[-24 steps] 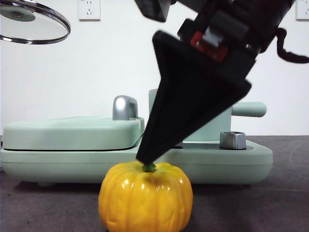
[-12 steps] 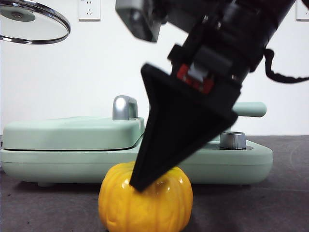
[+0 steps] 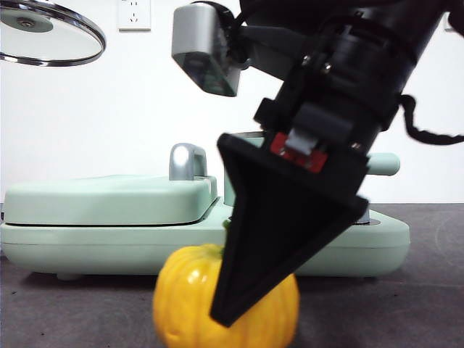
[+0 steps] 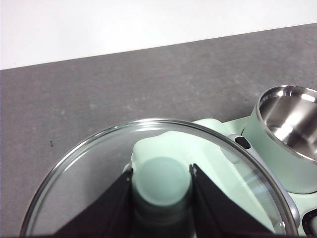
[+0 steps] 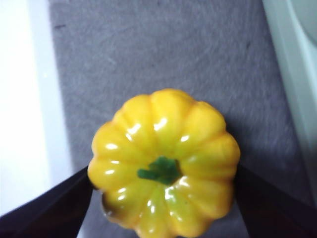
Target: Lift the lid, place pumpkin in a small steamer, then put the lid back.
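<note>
left gripper (image 4: 162,198) clamping lid (image 4: 99,163) knob, small steamer (image 4: 285,144) uncovered

One pumpkin (image 5: 164,163), one lid (image 4: 163,178), one steamer (image 4: 285,144)

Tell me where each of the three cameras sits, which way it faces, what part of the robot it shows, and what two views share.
Front view: low at table height, looking level across at the pumpkin; the right tool reaches down around it.
Left wrist view: on the left arm, looking down at the lid, held by its knob in the left tool, with the open steamer below.
Right wrist view: on the right arm, looking down at the pumpkin; the jaws flank it.
Shared: front and right wrist views show the pumpkin.
</note>
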Robot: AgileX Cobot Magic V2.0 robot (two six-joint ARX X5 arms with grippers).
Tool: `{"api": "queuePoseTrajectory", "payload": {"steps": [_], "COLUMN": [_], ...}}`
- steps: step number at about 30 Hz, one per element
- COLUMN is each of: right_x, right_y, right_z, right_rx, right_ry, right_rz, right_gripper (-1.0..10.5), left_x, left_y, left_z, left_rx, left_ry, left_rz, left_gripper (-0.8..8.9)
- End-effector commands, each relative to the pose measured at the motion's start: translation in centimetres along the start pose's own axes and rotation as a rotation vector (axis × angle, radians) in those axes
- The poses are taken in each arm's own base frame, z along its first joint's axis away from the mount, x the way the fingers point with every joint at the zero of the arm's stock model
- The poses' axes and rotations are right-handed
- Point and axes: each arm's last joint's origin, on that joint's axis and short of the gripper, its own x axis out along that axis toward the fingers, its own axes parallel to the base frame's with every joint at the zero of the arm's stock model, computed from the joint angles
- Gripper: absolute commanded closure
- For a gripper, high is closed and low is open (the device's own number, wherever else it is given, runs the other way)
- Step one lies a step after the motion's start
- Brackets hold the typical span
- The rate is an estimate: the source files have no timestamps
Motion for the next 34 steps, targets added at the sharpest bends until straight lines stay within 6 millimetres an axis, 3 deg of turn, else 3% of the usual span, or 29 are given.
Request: {"api": "queuePoseTrajectory", "payload": {"steps": [1,11,20,27,34], "right_x": [-1.2,-7.7,-14.2,-18.8,-21.4], "right_y": [0.5,1.7,1.1,-1.1,-5.2], "right_z": [0.5,1.4,2.6,3.5,4.6], "right_rx": [0.055,0.295,0.463,0.607,0.698], "right_ry": [-0.014,0.008,0.087,0.026,0.028], "right_rz": [0.005,-0.049,-0.215,-0.316,-0.38], "right_gripper": [5.8,5.8,5.8,5.8,5.8], "left_x": [-0.2,-0.1,0.6,1.2,1.1], "left_y": [0.0,0.0,0.1,0.2,0.2], "left_z": [0.7,0.7,0.6,0.5,0.7], "left_rx": [0.012,0.012,0.007,0.003,0.003], "left_ry": [-0.042,-0.039,-0.015,0.002,-0.026], "left_rz": [0.001,0.001,0.0,-0.001,-0.001], "left_gripper": [8.04,8.04,8.04,8.04,8.04]}}
